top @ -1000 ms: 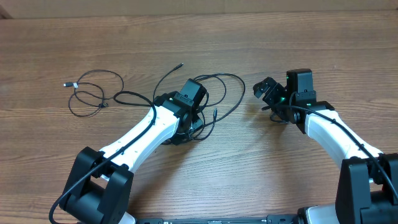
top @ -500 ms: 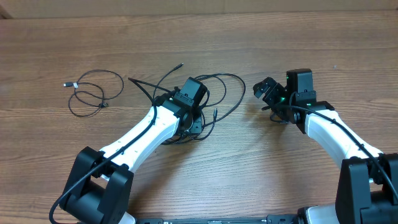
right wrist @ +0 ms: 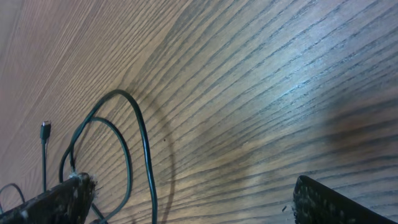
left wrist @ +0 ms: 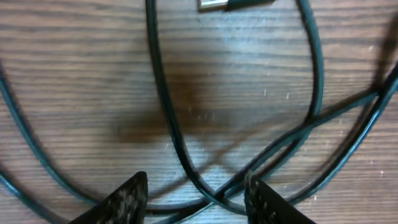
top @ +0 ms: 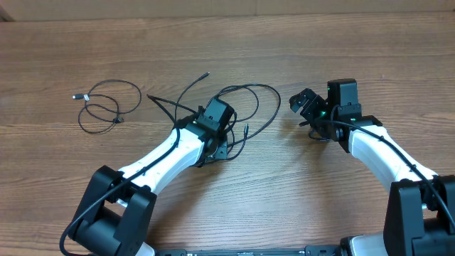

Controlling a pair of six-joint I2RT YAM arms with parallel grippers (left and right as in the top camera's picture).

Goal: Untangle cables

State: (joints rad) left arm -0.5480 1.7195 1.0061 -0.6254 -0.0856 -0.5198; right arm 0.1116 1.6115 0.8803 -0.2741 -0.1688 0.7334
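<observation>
Black cables [left wrist: 163,106] lie tangled mid-table [top: 227,43], crossing strands directly under and between the part-open, unclenched fingers of the left gripper [left wrist: 198,200], loops trailing toward one o'clock; the right gripper [top: 304,105], spread wide and empty, sits off at three o'clock.

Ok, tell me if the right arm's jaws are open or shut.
Open. The right gripper: jaws wide apart, fingertips at opposite frame edges in its wrist view, nothing gripped.
</observation>
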